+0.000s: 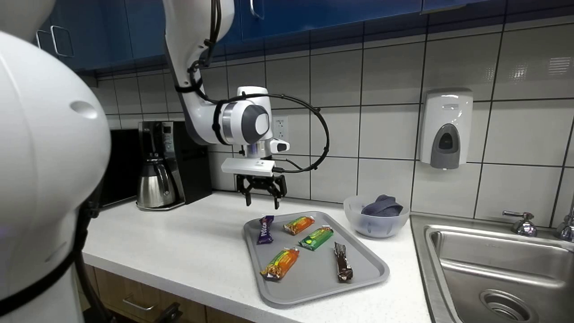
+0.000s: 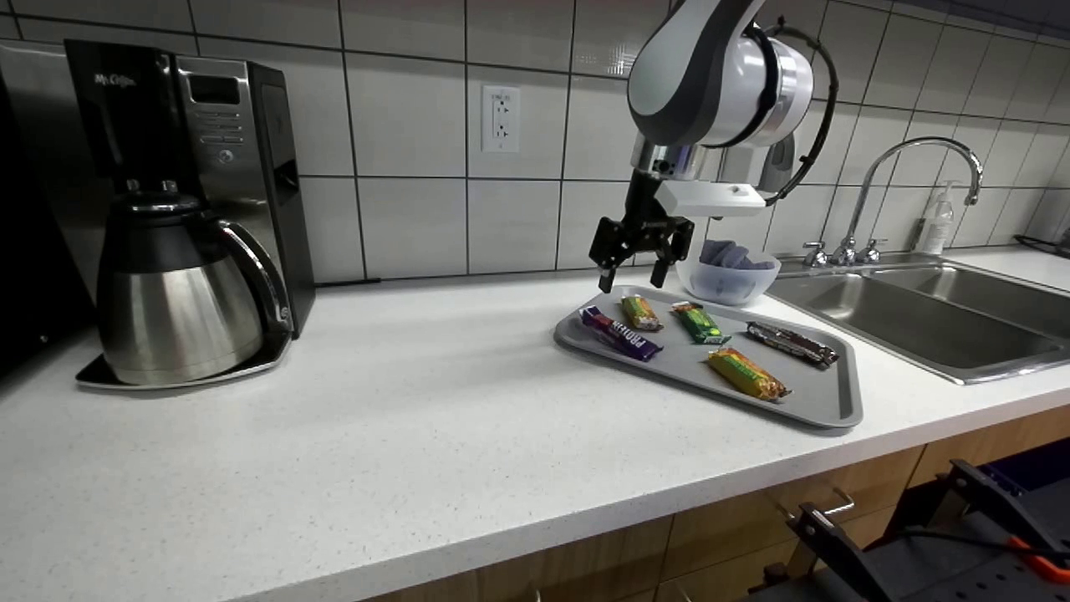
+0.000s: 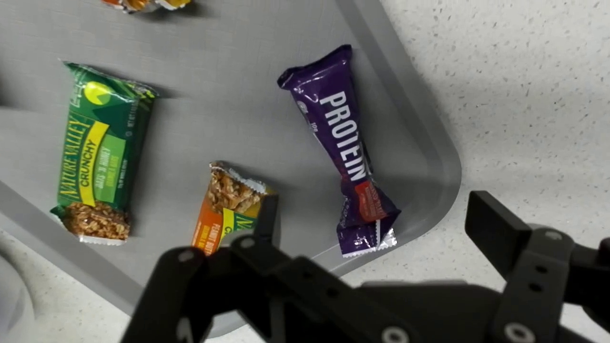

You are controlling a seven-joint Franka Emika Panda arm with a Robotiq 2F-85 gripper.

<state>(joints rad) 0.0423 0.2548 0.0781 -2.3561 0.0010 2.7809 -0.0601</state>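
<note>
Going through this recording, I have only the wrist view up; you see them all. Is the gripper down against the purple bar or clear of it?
Observer: Clear: in both exterior views the gripper hangs in the air, with a gap between it and the purple bar.
Operator: Any bar on the tray that I can't make out?
Observer: Yes, a dark brown bar lies on the side toward the sink.
Operator: The bowl edging into my lower left: anything in it?
Observer: Yes, a bluish-gray cloth.
</note>
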